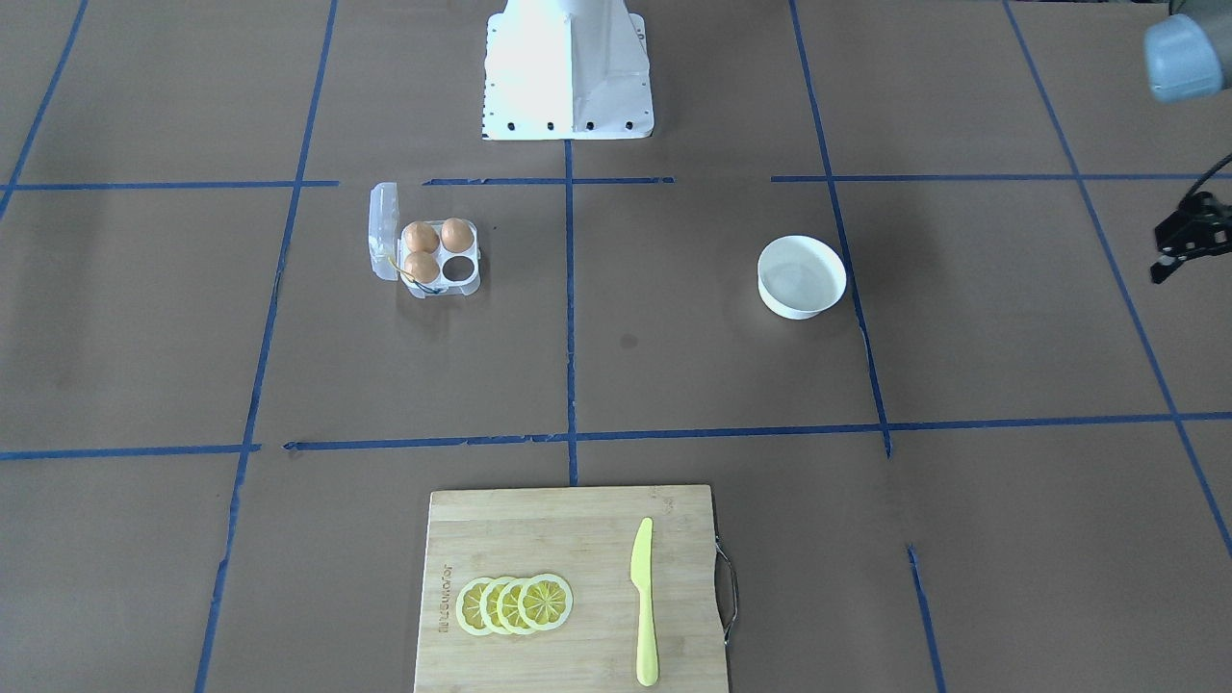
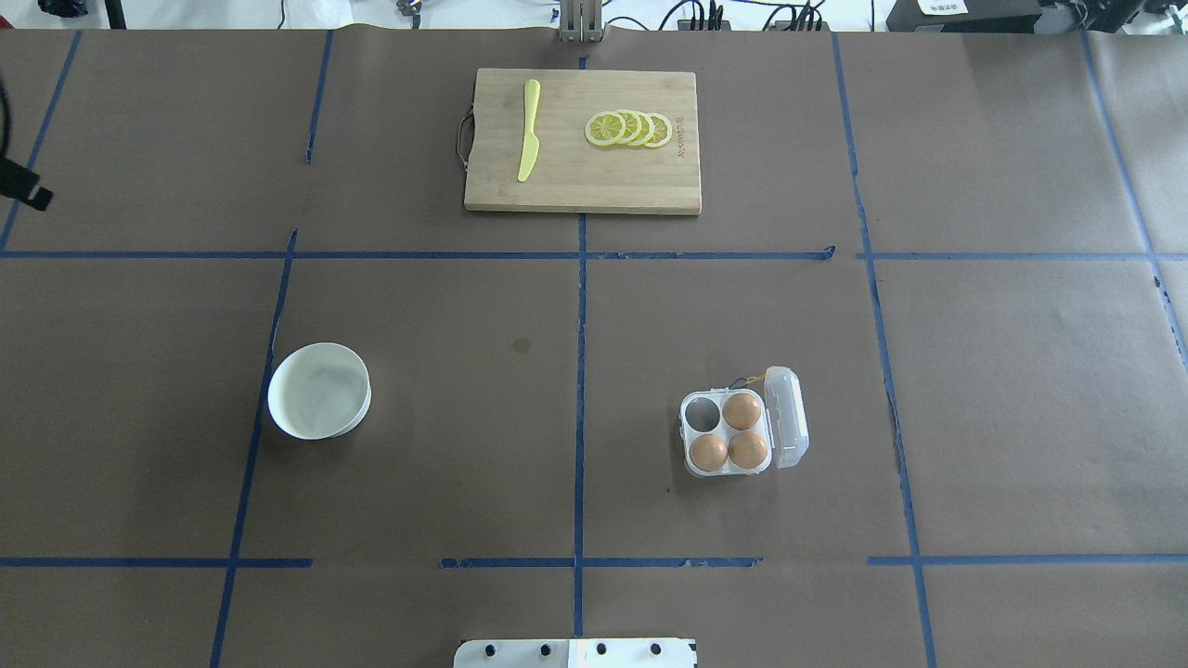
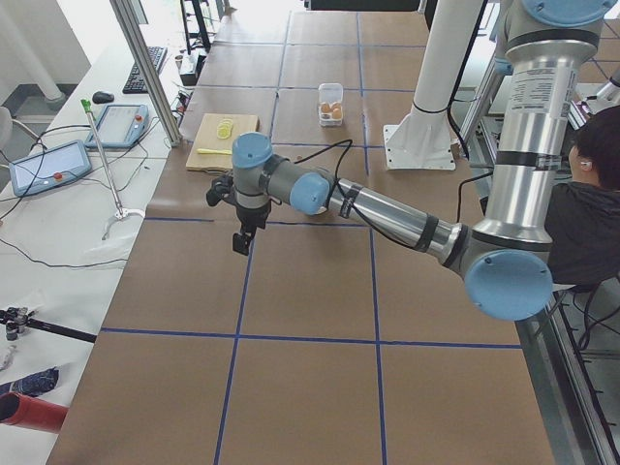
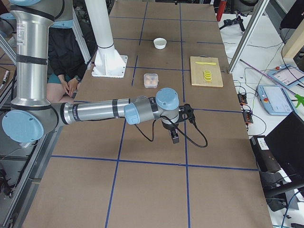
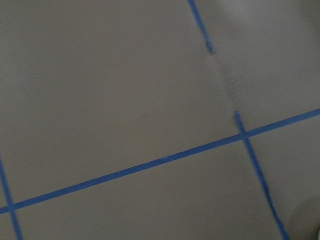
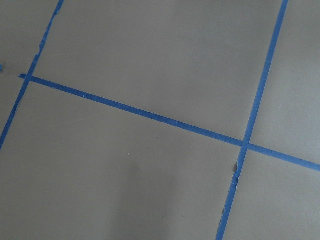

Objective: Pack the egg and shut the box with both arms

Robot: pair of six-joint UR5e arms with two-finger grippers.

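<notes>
The clear box (image 2: 733,431) stands open on the table, its lid (image 2: 789,417) hinged back. Three tan eggs fill three cups: (image 2: 742,410), (image 2: 708,452), (image 2: 748,449). The fourth cup (image 2: 703,415) is empty. The box also shows in the front view (image 1: 433,260). My left gripper (image 1: 1189,236) hangs at the table's far left end (image 2: 23,184), far from the box; I cannot tell if it is open. My right gripper (image 4: 175,137) shows only in the right side view, over bare table beyond the box; I cannot tell its state. Both wrist views show only brown paper and blue tape.
A white bowl (image 2: 319,390) that looks empty stands on my left half. A wooden cutting board (image 2: 575,190) at the far edge holds a yellow knife (image 2: 528,130) and lemon slices (image 2: 629,128). The white pedestal (image 1: 568,72) stands at my base.
</notes>
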